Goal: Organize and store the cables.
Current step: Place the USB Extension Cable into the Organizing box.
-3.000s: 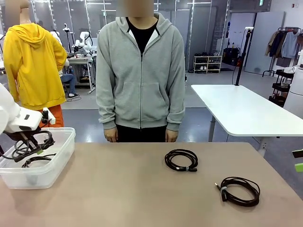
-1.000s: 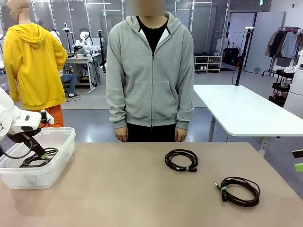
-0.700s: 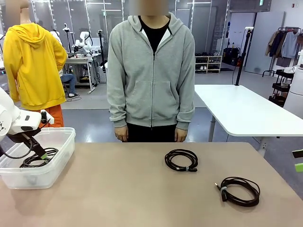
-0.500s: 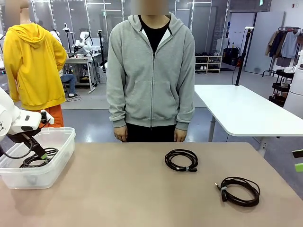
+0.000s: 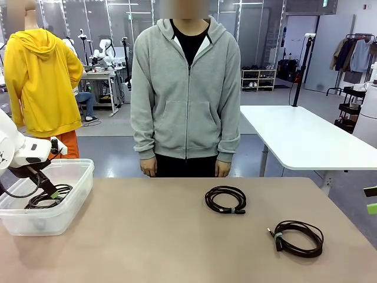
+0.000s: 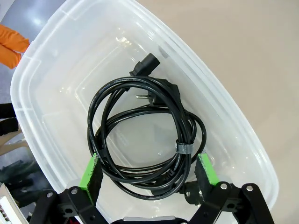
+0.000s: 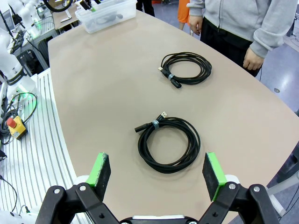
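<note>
A: How do the jaws of the left gripper stand?

B: Wide apart, holding nothing. Its green pads reach down into the clear plastic bin, one on each side of the coiled power cable lying on the bin's floor. I cannot tell whether the pads touch the cord.

A: And the right gripper?

B: Its jaws are also spread and empty. It hangs above the near right part of the table, well clear of the top, looking down on a second coil that lies flat there.

A: Where are the other cables?

B: A third coil lies farther across the table, just right of centre, well apart from the second one. Both are tied into rounds with a small band. The bin stands at the left edge of the table, with a chunky black plug showing at the far end of its cable.

A: Anyone there?

B: A person in a grey hoodie stands at the far side, arms hanging down, hands off the table.
</note>
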`<state>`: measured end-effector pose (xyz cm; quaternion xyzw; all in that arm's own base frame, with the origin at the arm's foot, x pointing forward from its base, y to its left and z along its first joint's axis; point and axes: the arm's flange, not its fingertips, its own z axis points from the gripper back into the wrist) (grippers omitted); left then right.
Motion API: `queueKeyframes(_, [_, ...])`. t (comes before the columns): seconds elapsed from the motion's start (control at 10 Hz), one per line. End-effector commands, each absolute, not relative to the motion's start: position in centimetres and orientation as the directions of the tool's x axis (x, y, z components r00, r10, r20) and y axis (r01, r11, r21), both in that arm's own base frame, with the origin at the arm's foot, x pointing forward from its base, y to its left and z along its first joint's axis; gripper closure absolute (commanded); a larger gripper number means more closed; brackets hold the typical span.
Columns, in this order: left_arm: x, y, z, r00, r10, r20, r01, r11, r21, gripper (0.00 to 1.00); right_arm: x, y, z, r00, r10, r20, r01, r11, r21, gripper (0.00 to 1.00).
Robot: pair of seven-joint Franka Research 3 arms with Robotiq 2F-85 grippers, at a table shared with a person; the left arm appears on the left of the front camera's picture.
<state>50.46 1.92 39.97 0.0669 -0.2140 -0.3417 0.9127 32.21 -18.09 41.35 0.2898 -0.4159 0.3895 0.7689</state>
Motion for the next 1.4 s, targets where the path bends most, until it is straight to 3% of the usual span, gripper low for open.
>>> queueKeyframes(0.0, [50.5, 2.3, 39.9, 0.668, -0.660, 0.342, 0.602, 0.750, 0.272, 0.00, 32.3, -18.3, 41.3, 0.326, 0.358, 0.875, -0.848, 0.521, 0.103, 0.00])
queueKeyframes(0.2, [49.3, 1.6, 42.2, 0.613, -0.703, 0.361, 0.641, 0.709, 0.292, 0.00, 32.2, -18.1, 41.4, 0.351, 0.358, 0.865, -0.840, 0.529, 0.122, 0.00])
queueKeyframes(0.3, [47.8, 2.2, 46.2, 0.567, -0.708, 0.421, 0.665, 0.695, 0.273, 0.00, 31.9, -16.8, 43.2, 0.237, 0.527, 0.816, -0.900, 0.435, -0.019, 0.00])
queueKeyframes(0.5, [44.9, 2.9, 50.3, 0.519, -0.708, 0.479, 0.729, 0.659, 0.185, 0.00, 32.9, -14.2, 44.8, 0.233, 0.641, 0.731, -0.918, 0.393, -0.052, 0.00])
queueKeyframes(0.7, [40.4, 2.8, 53.2, 0.353, -0.721, 0.596, 0.834, 0.531, 0.149, 0.00, 35.3, -10.1, 45.6, 0.157, 0.747, 0.647, -0.957, 0.277, -0.088, 0.00])
queueKeyframes(1.0, [33.6, 0.4, 54.6, 0.192, -0.763, 0.617, 0.900, 0.387, 0.198, 0.00, 38.2, -4.9, 45.2, 0.166, 0.848, 0.504, -0.967, 0.239, -0.085, 0.00])
queueKeyframes(1.1, [30.9, -1.1, 55.7, 0.086, -0.796, 0.599, 0.912, 0.305, 0.275, 0.00, 38.6, -3.1, 44.4, 0.153, 0.856, 0.494, -0.972, 0.220, -0.080, 0.00])
queueKeyframes(1.3, [30.8, -2.2, 55.8, 0.021, -0.825, 0.565, 0.926, 0.229, 0.301, 0.00, 38.3, -2.0, 44.8, 0.120, 0.869, 0.479, -0.969, 0.208, -0.134, 0.00])
